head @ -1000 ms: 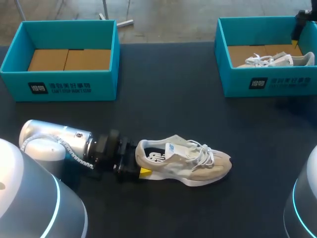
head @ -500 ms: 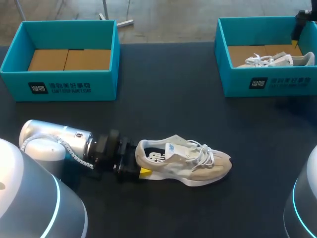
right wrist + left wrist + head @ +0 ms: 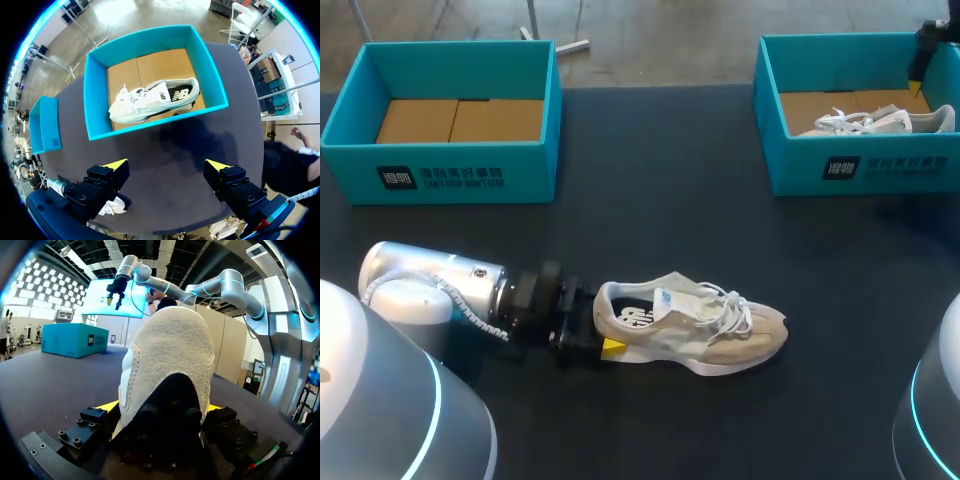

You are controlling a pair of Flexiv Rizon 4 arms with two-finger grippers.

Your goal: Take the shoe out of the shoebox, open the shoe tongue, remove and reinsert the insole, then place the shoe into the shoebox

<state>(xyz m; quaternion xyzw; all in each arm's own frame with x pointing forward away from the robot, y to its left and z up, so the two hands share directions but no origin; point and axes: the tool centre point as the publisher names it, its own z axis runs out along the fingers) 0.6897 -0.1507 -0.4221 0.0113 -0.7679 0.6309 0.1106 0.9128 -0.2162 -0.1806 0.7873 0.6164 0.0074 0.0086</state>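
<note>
Clenches the shoe (image 3: 700,325) by the heel in the left tool (image 3: 604,328), sole on the desk (image 3: 660,210), long axis sideways, toe pointing right. Holds the right tool (image 3: 167,165) spread over a box (image 3: 95,100).

Left arm (image 3: 430,285) enters from the near left, forearm laid low and almost level over the table (image 3: 650,200), wrist pointing toward the right. Left gripper (image 3: 160,407) clamped on the heel of the shoe (image 3: 700,325), one finger on each side, yellow tips just showing. Right arm (image 3: 225,287) stretched far out and high, elbow bent, wrist turned down. Right gripper (image 3: 167,165) hangs in air facing the table, fingers (image 3: 116,164) spread wide.
</note>
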